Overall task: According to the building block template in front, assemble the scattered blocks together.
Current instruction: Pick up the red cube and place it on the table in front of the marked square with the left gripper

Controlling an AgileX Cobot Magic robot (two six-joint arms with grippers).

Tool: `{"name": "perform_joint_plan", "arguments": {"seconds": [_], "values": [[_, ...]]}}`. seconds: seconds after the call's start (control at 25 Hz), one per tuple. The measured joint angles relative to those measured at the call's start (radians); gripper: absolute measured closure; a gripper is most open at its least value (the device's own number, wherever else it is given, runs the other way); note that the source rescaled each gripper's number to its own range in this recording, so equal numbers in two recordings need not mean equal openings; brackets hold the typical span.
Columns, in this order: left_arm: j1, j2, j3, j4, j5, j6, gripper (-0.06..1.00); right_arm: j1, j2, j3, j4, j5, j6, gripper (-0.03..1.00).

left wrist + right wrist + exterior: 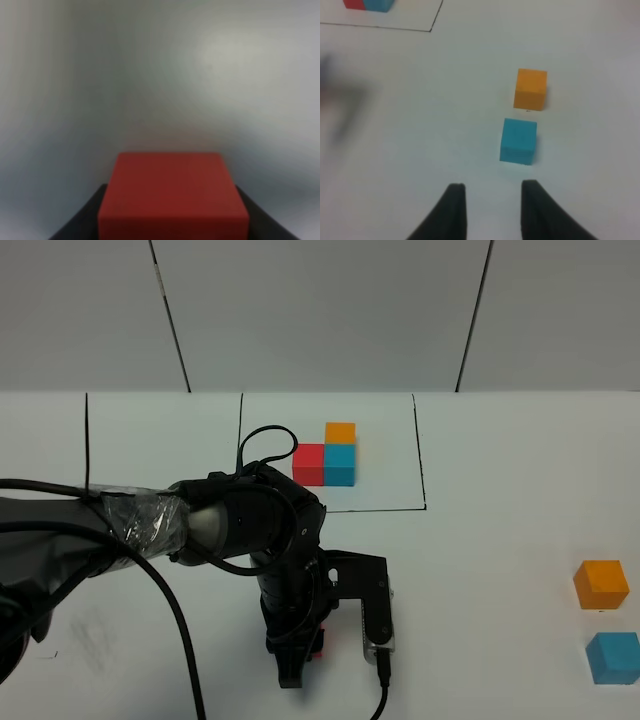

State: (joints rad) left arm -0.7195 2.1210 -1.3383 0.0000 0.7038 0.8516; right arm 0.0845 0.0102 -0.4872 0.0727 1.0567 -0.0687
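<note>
Clearly, the red cube point(172, 197) looks plain, matte and square-faced.

A white table point(500, 570) meets a grey panelled wall point(320, 310).

- You have the template point(328, 457) far and centre on the table point(500, 540), inside the outlined rectangle point(421, 465): two cubes touching side by side, a third touching behind the right one.
- Near right: the far loose cube point(601, 584) sits just behind the near loose cube point(613, 657), not touching it.
- The third loose cube point(172, 197) is between the left gripper's point(298, 658) fingers, nearer you than the template and well left of that pair.
</note>
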Motion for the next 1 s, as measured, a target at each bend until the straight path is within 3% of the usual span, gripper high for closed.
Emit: {"name": "perform_joint_plan", "arguments": {"seconds": [0.36, 0.44, 0.48, 0.64, 0.76, 0.84, 1.0], "values": [[0.000, 0.000, 0.000, 0.000, 0.015, -0.001, 0.93, 0.000, 0.000, 0.000, 0.000, 0.000, 0.000, 0.97], [0.000, 0.000, 0.000, 0.000, 0.022, -0.002, 0.88, 0.000, 0.000, 0.000, 0.000, 0.000, 0.000, 0.97], [0.000, 0.000, 0.000, 0.000, 0.022, -0.002, 0.81, 0.000, 0.000, 0.000, 0.000, 0.000, 0.000, 0.97], [0.000, 0.000, 0.000, -0.015, 0.022, -0.002, 0.35, 0.000, 0.000, 0.000, 0.000, 0.000, 0.000, 0.97], [0.000, -0.002, 0.000, -0.017, 0.022, -0.002, 0.06, 0.000, 0.000, 0.000, 0.000, 0.000, 0.000, 0.97], [0.000, -0.014, 0.000, -0.017, 0.022, -0.003, -0.03, 0.000, 0.000, 0.000, 0.000, 0.000, 0.000, 0.97], [0.000, -0.104, 0.000, -0.016, 0.024, -0.013, -0.06, 0.000, 0.000, 0.000, 0.000, 0.000, 0.000, 0.97]]}}
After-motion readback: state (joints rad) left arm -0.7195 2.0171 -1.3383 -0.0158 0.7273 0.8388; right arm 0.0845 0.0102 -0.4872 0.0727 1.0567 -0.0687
